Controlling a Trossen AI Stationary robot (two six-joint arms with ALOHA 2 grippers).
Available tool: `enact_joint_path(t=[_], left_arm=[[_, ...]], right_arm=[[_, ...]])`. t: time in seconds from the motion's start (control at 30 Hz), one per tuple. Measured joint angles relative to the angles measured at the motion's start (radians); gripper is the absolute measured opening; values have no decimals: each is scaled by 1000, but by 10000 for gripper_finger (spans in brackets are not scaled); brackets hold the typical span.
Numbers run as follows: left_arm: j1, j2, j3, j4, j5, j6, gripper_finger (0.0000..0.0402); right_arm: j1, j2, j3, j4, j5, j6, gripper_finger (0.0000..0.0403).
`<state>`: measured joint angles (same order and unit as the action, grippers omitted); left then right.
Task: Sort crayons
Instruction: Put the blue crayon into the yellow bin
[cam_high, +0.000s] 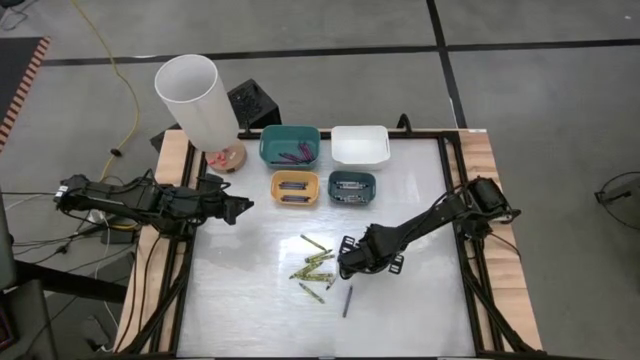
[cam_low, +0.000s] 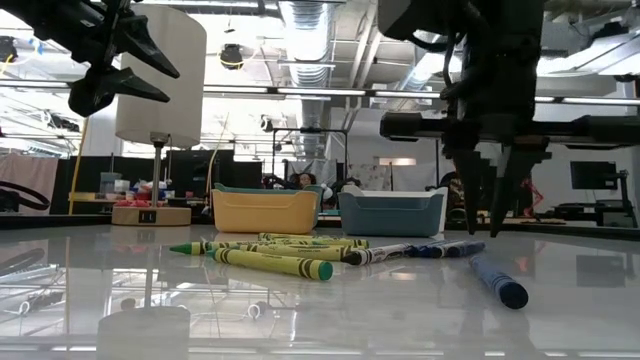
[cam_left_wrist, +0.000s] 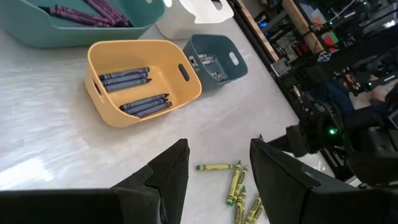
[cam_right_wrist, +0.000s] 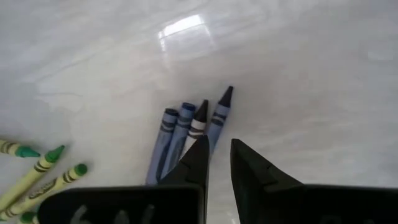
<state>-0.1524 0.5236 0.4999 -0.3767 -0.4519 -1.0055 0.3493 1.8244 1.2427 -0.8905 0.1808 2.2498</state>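
The right arm reaches in from the desk's right edge, stretched low towards the middle, its dark right gripper (cam_high: 350, 262) tipped down over the glossy white desk (cam_high: 250, 300). Its jaws stand only a narrow gap apart with nothing between them, poised just above a small cluster of blue and grey crayons (cam_right_wrist: 186, 127). Those few sticks lie side by side, touching, their tips fanned slightly and only two pointing away from the gripper.

The left arm lies along the desk's left side, its dark left gripper (cam_high: 240, 208) raised off the surface and aimed towards the bins. Its jaws are parted fairly wide and hold nothing.

Between the arms, near the desk's centre, a loose scatter of yellow-green crayons with green tips (cam_high: 315, 262) lies flat, pointing various ways, several roughly crosswise. One lone blue crayon (cam_high: 347, 300) lies apart, nearer the front edge, its long axis running almost front to back.

At the far side stand four bins: a large teal plastic bin (cam_high: 290, 146) holding dark purple crayons, a white plastic bin (cam_high: 360, 146) beside it, a small yellow plastic bin (cam_left_wrist: 140, 78) with blue crayons laid lengthwise in two bunches, and a small grey-blue plastic bin (cam_left_wrist: 214, 59) with grey ones. A white cylindrical lamp shade (cam_high: 197, 98) stands at the far left corner.
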Motion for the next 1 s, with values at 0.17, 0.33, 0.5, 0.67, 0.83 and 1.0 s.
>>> enact_joint_path(t=[0.17, 0.33, 0.5, 0.67, 0.83, 1.0], left_arm=[[0, 0, 0, 0, 2, 0, 160], [0, 0, 0, -2, 2, 0, 160], [0, 0, 0, -13, 3, 0, 160], [0, 0, 0, -18, 11, 0, 160], [0, 0, 0, -18, 11, 0, 160], [0, 0, 0, -18, 12, 0, 160]], right_arm=[[-10, 12, 0, 7, 4, -7, 62], [-11, 28, 0, 21, 4, -7, 62], [-10, 40, 0, 37, -4, -6, 62], [-3, 41, 0, 39, -12, -6, 62], [-3, 41, 0, 38, -26, -6, 58], [-3, 43, 0, 32, -29, -7, 49]])
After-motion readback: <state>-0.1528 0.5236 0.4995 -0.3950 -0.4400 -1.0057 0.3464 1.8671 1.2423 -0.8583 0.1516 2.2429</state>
